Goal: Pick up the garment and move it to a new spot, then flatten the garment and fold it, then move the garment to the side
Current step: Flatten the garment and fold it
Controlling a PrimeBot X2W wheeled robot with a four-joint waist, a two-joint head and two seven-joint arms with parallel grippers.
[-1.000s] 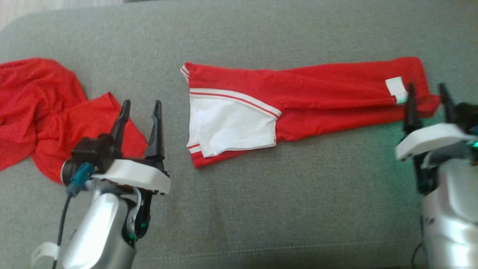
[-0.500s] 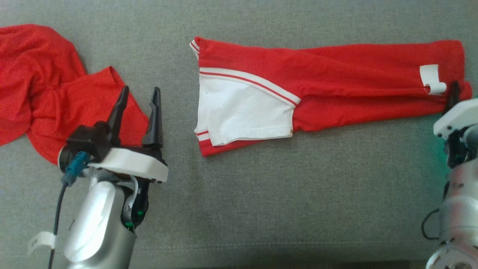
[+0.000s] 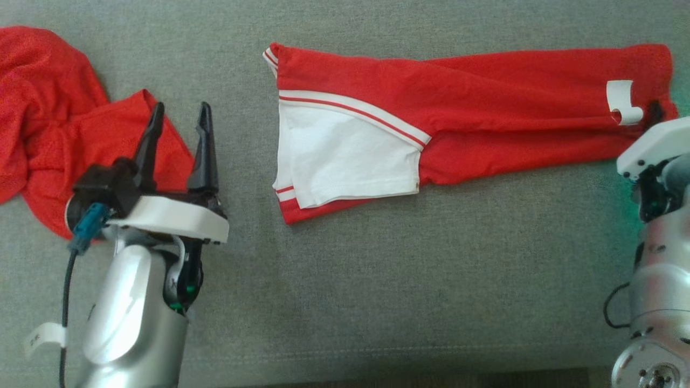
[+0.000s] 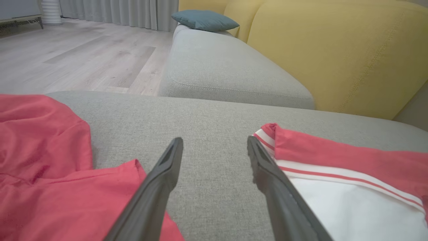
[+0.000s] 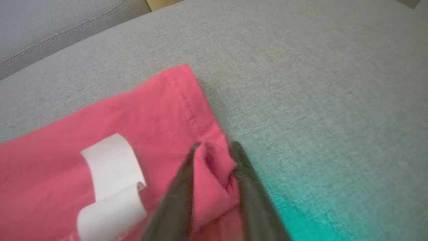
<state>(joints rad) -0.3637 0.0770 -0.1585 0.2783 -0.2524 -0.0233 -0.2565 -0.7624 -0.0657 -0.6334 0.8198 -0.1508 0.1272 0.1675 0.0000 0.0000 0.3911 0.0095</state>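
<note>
The garment point(image 3: 485, 108), red with a white panel and white stripes, lies folded in a long strip across the grey sofa cushion point(image 3: 377, 280). My right gripper point(image 3: 660, 110) is at its right end, beside a curled white label point(image 3: 620, 99). In the right wrist view the right gripper point(image 5: 215, 145) is closing on a fold of the garment point(image 5: 133, 120) at its corner, with the label point(image 5: 110, 167) to the left. My left gripper point(image 3: 181, 108) stands open over bare cushion, left of the garment's striped end. In the left wrist view the left gripper point(image 4: 214, 140) holds nothing, and the garment point(image 4: 334, 160) lies to its right.
A second, crumpled red cloth point(image 3: 54, 118) lies at the cushion's left, partly under my left gripper; it shows as the red cloth point(image 4: 43, 160) in the left wrist view. A yellow backrest point(image 4: 334, 50), a blue pillow point(image 4: 204, 20) and wooden floor point(image 4: 67, 57) lie beyond.
The head camera has shifted. My right gripper has come onto the garment's right corner and is closing on a fold of it. My left gripper stays open.
</note>
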